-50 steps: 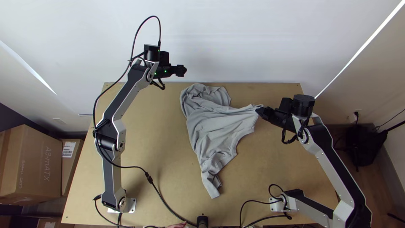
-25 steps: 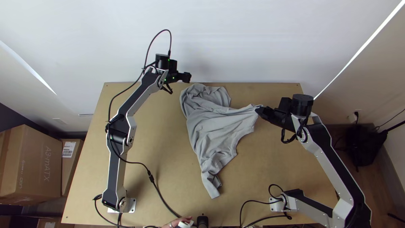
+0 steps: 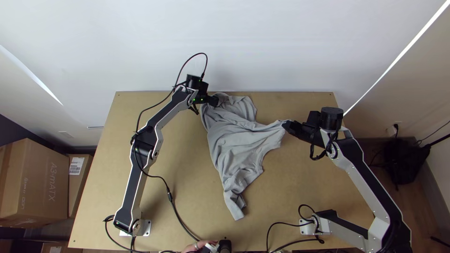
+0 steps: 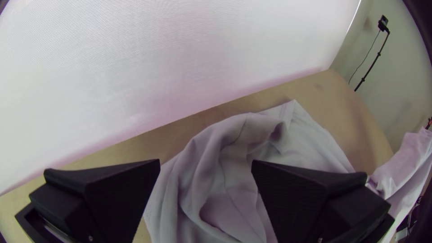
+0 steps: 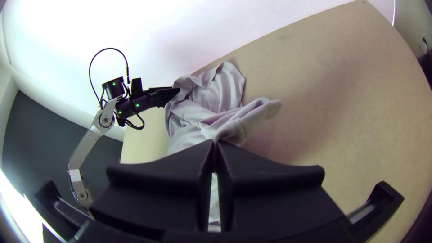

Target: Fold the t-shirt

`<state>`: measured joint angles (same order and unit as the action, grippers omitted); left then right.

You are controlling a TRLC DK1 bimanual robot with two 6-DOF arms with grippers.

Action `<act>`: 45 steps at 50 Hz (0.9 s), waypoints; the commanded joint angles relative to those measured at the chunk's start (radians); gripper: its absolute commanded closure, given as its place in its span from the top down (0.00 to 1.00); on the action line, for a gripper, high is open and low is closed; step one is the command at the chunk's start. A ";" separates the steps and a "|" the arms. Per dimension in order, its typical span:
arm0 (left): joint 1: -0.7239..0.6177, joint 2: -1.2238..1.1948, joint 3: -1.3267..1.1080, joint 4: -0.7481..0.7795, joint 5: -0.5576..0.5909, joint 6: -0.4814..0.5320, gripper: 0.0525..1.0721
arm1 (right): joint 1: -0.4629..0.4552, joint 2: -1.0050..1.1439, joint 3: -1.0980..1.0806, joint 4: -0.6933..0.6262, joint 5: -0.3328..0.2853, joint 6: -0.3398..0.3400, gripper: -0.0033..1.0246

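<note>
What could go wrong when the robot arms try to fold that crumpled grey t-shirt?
The right gripper pinches only a small bit of the t-shirt, so the cloth might slip out. The left gripper has its jaws open over rumpled cloth, so it might grab too many layers, or miss. And the shirt lies bunched rather than spread flat, so a fold made now would probably come out crooked.
</note>
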<state>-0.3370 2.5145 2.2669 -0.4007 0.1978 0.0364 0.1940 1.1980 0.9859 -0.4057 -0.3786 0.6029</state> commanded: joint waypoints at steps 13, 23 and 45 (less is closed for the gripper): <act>-0.008 0.047 0.031 0.102 -0.011 -0.004 0.03 | -0.019 -0.008 -0.006 0.011 -0.005 0.032 0.02; 0.059 -0.066 0.029 0.059 -0.029 -0.081 0.03 | -0.080 0.003 0.022 0.011 0.027 0.043 0.02; 0.233 -0.563 -0.027 -0.210 -0.029 -0.196 0.03 | -0.149 -0.002 0.183 0.016 0.053 0.049 0.02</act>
<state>-0.1280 2.0911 2.2494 -0.5758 0.1791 -0.1154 0.0628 1.2102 1.0809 -0.4046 -0.3370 0.6395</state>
